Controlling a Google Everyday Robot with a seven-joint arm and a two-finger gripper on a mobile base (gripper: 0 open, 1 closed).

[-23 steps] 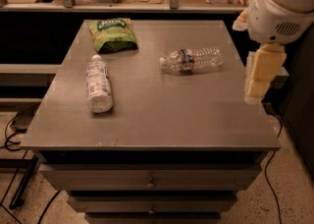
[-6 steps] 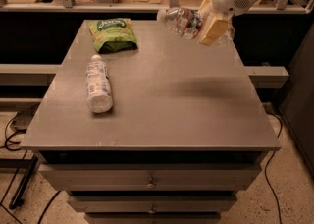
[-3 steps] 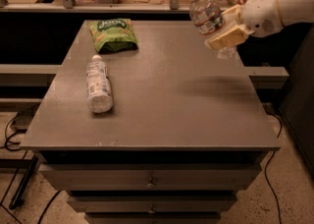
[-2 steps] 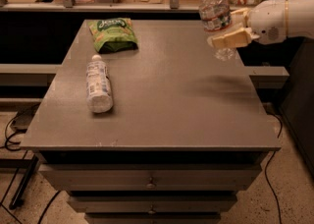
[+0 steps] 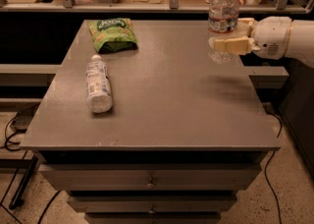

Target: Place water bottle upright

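Observation:
The water bottle [image 5: 222,17] is clear and ribbed, with a white cap and a dark label band. It stands upright in the air over the far right part of the grey table [image 5: 162,95]. My gripper [image 5: 226,36] reaches in from the right and is shut on the bottle's lower half, one tan finger [image 5: 229,45] in front of it. The bottle's base sits a little above the table top.
An opaque whitish bottle [image 5: 97,85] with a printed label lies on its side at the left of the table. A green snack bag [image 5: 113,33] lies at the far left. A counter with shelving runs behind the table. Drawers are under the table top.
The bottle, lying on the table at first, was picked up and has turned from tilted to upright in my gripper. The arm has swung to reach in level from the right.

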